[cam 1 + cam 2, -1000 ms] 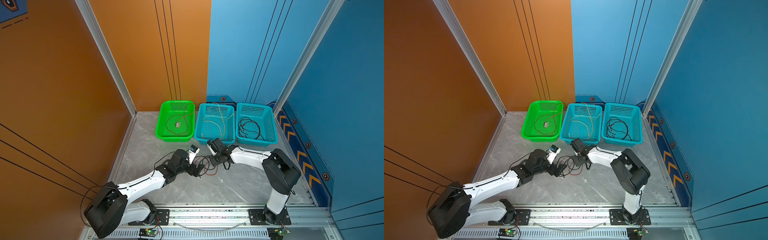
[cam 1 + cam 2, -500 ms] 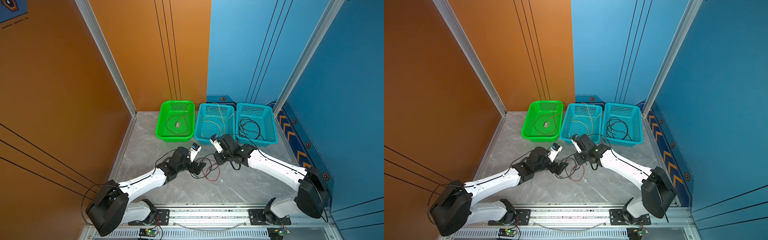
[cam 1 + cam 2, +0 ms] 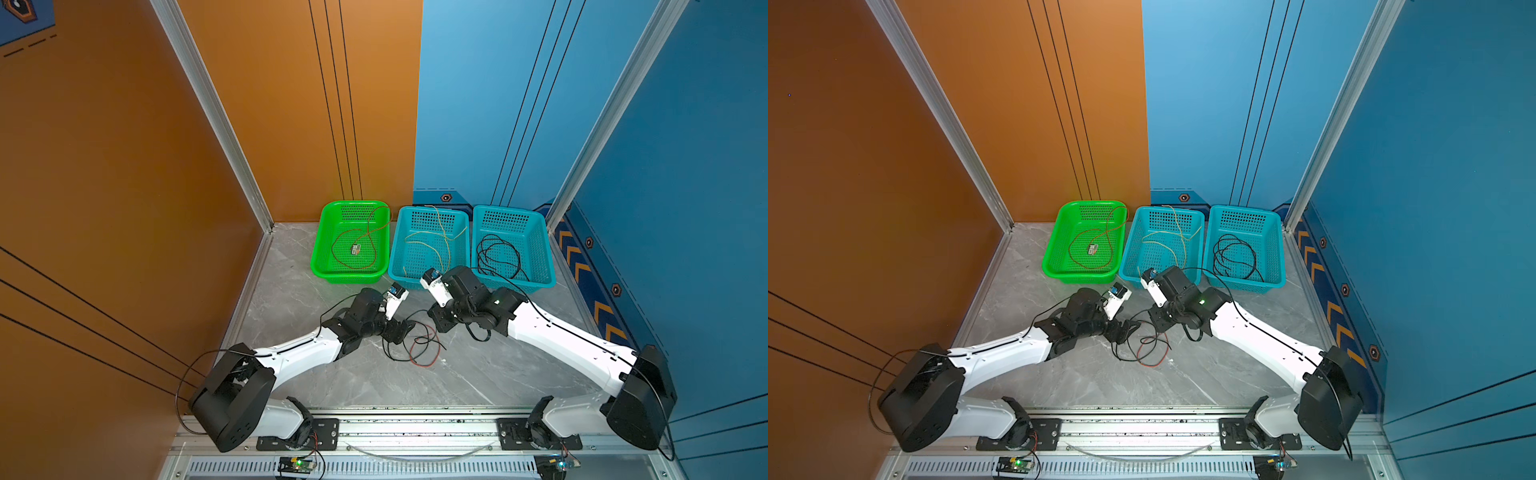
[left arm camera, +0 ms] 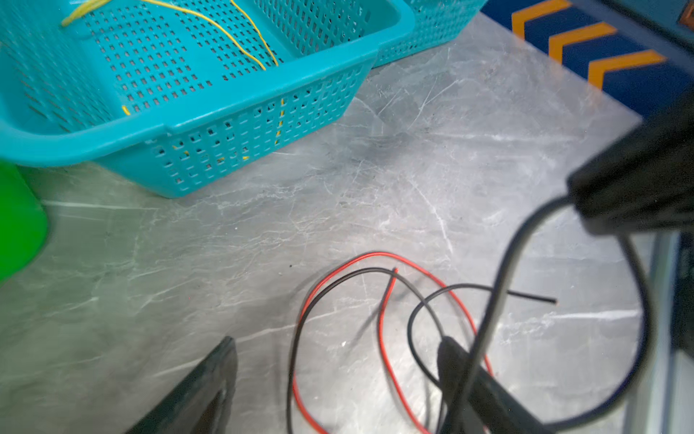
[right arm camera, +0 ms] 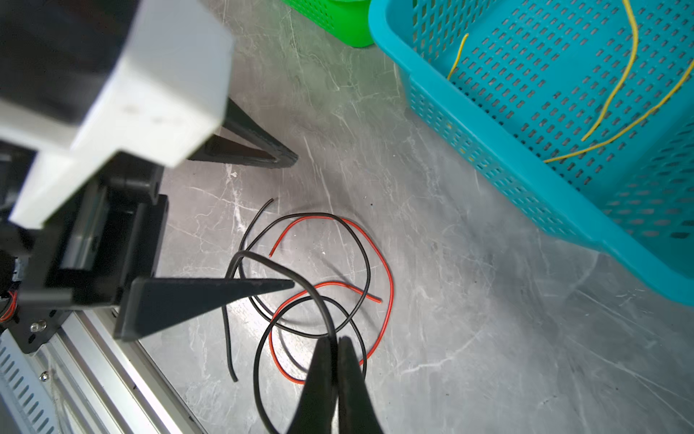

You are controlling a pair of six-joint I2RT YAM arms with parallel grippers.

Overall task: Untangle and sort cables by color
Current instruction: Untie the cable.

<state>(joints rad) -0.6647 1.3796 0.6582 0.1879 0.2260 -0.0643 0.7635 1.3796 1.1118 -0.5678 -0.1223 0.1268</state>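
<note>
"Two cables, seeing them where?"

"Lying looped through each other on the grey table [image 5: 488, 300], just short of the teal basket [image 5: 462, 139]: red cable [image 5: 390, 278], black cable [image 5: 369, 270]."

"Gripping either?"

"Pinching the black cable in the right gripper's [image 5: 333, 344] fully closed jaws, holding one strand raised. Straddling the tangle with the left gripper's [image 5: 293, 221] jaws, parted wide, holding nothing."

"Advising what?"

"Closing on red alone, probably; keeping black pinched; drawing apart slowly, watching for snagging loops, then heading red towards the green basket [image 3: 347, 277]."
</note>
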